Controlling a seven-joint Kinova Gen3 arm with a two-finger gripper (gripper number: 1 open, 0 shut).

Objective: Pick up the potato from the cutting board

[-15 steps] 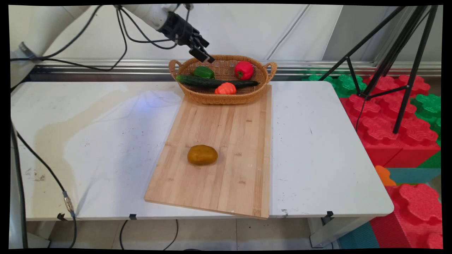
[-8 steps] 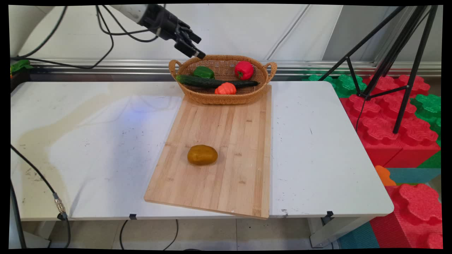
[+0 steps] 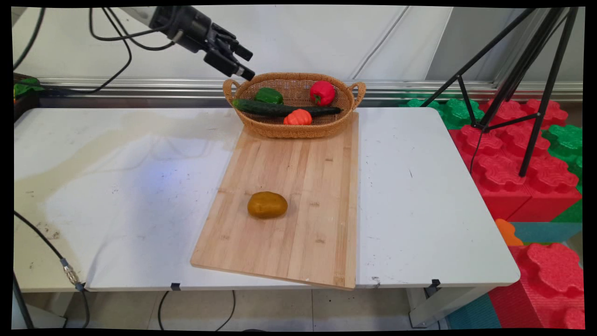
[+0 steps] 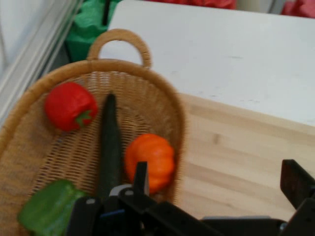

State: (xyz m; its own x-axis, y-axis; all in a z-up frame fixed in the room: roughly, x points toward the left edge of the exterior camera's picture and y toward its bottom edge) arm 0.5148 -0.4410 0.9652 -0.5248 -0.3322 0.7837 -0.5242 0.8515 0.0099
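Note:
My gripper (image 3: pixel 246 64) hangs open and empty in the air, just left of and above the left handle of a wicker basket (image 3: pixel 294 129). The basket holds a green pepper (image 3: pixel 269 95), a red pepper (image 3: pixel 322 92), a long dark cucumber (image 3: pixel 280 109) and a small orange pumpkin (image 3: pixel 297 117). In the hand view the gripper (image 4: pixel 216 178) looks down on the basket (image 4: pixel 162 93), with the pumpkin (image 4: pixel 152 157), cucumber (image 4: pixel 110 142), red pepper (image 4: pixel 69 105) and green pepper (image 4: pixel 47 211) inside. A brown potato (image 3: pixel 267 205) lies on the wooden cutting board (image 3: pixel 289 172).
The basket stands on the far end of the board, on a white table (image 3: pixel 419 196). A black tripod (image 3: pixel 522 74) and red and green foam blocks (image 3: pixel 513 163) stand to the right. Black cables (image 3: pixel 116 37) hang from the arm at the left.
The gripper has drawn back to the left and slightly up, from over the basket's left rim to beside its handle. The vegetables and potato have not moved.

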